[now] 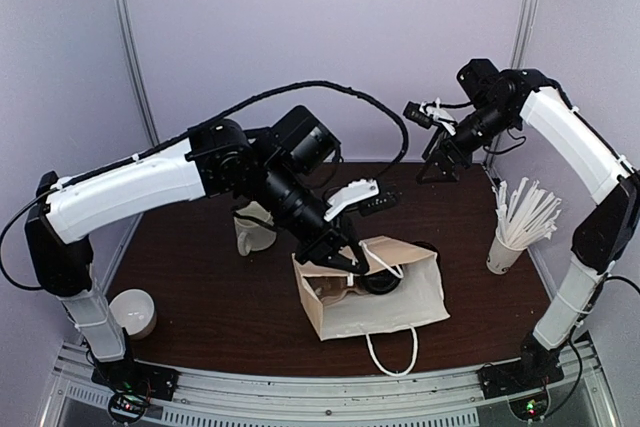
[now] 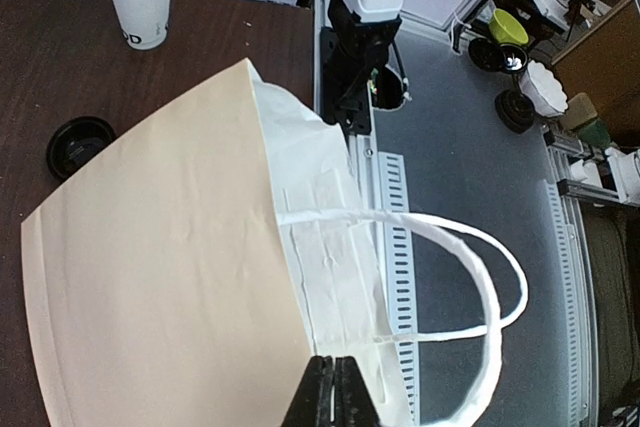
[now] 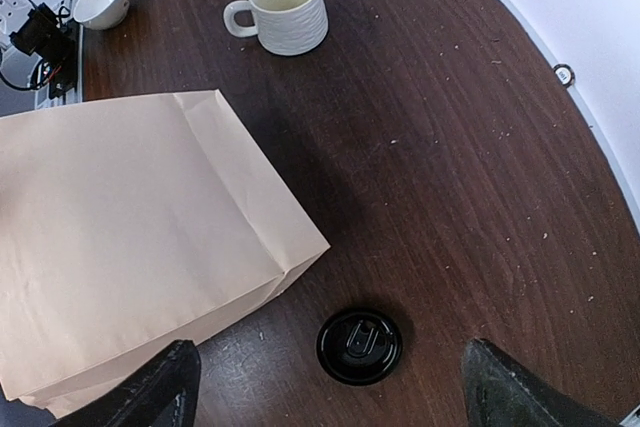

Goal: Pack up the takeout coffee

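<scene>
On the dark brown table (image 3: 450,147) I see the black-lidded takeout coffee (image 3: 359,346), lying inside the tan paper bag (image 3: 130,237), left gripper (image 2: 322,387) pinched together on the bag's mouth edge, right gripper (image 1: 438,165) spread wide, raised above the table.

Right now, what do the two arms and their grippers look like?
The left arm and right arm have white shells, black joints and black bases. A black cable arcs from the left one. The fingers are black.
</scene>
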Controlling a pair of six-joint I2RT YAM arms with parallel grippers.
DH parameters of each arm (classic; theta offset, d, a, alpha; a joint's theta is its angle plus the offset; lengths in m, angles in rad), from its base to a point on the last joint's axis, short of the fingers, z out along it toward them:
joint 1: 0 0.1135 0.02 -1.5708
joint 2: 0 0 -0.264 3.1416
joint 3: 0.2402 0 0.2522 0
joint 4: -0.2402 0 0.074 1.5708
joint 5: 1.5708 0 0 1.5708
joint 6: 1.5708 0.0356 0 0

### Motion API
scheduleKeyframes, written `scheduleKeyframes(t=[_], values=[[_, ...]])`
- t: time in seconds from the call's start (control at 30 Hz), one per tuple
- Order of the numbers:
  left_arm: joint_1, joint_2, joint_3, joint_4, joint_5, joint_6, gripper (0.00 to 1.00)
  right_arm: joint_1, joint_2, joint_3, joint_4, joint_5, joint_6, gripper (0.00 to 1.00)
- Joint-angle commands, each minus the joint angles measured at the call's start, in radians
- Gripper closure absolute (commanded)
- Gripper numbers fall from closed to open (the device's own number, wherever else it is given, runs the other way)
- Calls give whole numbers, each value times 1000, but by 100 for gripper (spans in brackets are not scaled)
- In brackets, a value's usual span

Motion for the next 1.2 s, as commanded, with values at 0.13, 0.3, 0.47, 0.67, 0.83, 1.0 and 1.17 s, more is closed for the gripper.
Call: scheduleKeyframes(t=[0.13,0.3,0.47,0.67,0.83,1.0,1.17], values=[[-56,-57,-62,72,-57,-7,100,-6,-94,-104,50,-42,-2,6],[-55,-54,-44,74,-115,-7,100,-6,-124,-127,61,-38,-3,6],[-30,-24,28,7,-181,47,100,-6,-134,-110,52,-30,1,6],[68,-9,53,5,-195,73,100,-7,-155,-122,51,4,2,6],[181,28,65,35,-187,71,97,-9,-177,-143,67,20,5,6],[250,96,157,11,-270,29,80,-10,-188,-150,63,29,7,5],[258,81,148,63,-396,-6,44,-17,-217,-177,69,40,10,5]])
